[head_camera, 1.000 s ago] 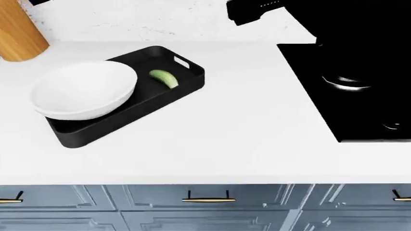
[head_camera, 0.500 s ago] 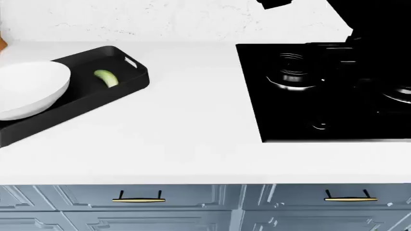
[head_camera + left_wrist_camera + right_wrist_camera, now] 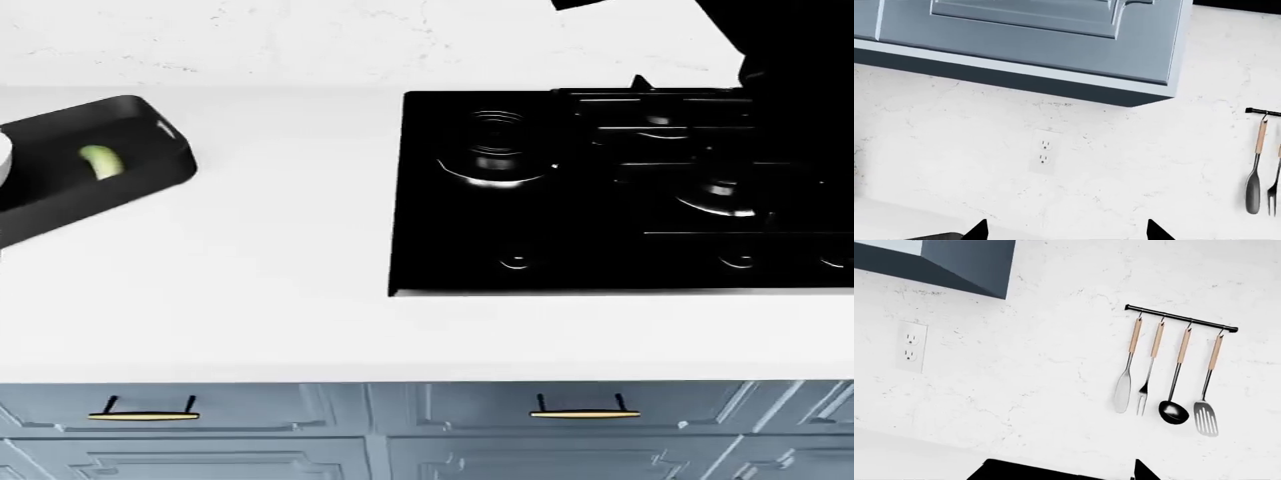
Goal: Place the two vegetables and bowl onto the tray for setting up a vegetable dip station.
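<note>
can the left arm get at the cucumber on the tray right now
Probably not as things stand. The cucumber lies in the tray at the far left edge of the head view, and the left gripper is raised, facing the wall outlet, not the counter.

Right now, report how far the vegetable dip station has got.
Done: the cucumber lies in the tray, and the bowl's white edge shows there at the frame edge. In hand: nothing visible. Left: the carrot, in no view.
</note>
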{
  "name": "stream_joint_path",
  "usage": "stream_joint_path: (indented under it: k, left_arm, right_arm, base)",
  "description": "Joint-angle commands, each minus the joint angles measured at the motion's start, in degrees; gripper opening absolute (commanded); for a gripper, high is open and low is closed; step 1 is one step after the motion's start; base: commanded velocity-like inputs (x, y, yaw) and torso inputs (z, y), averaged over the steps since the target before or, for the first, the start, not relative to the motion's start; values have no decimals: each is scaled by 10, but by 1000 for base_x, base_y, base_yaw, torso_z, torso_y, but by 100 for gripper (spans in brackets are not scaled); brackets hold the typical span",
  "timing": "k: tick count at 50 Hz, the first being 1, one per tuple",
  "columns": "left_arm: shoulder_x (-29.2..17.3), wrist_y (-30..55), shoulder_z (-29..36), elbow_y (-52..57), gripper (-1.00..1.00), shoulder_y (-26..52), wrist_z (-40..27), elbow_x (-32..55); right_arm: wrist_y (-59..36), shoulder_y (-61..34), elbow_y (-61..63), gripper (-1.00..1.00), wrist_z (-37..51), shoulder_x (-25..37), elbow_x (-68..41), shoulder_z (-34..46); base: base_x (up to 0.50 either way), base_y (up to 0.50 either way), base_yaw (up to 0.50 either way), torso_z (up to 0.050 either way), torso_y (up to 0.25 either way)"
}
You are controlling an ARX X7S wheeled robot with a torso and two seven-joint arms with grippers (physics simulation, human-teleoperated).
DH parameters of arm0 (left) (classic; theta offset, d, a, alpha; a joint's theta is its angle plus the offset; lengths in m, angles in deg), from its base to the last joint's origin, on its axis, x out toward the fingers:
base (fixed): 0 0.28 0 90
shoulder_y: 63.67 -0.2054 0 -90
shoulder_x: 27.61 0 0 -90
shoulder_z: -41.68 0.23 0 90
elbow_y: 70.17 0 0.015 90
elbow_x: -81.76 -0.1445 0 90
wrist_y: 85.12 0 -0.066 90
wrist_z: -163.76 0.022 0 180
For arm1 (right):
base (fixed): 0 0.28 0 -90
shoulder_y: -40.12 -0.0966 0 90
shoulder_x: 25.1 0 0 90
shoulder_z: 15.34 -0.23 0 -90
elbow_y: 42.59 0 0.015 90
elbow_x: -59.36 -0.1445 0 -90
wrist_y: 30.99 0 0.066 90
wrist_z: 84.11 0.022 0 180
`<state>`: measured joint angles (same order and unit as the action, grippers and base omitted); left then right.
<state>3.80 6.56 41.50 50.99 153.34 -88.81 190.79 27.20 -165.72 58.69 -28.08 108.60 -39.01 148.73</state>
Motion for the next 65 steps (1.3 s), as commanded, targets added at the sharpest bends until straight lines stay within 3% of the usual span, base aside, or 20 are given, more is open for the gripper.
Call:
stream_joint_path:
  k: [1, 65]
  left_arm:
    - [1, 5, -10, 1, 100, -4, -1, 0]
    - [4, 27, -53, 3, 100, -28, -7, 2]
  right_arm:
    - [0, 0, 2, 100, 1, 2, 0, -5]
    - [-7, 5, 3, 100, -1, 5, -2, -24]
  base:
    - [-3, -500, 0, 0, 0]
    - [-3, -500, 0, 0, 0]
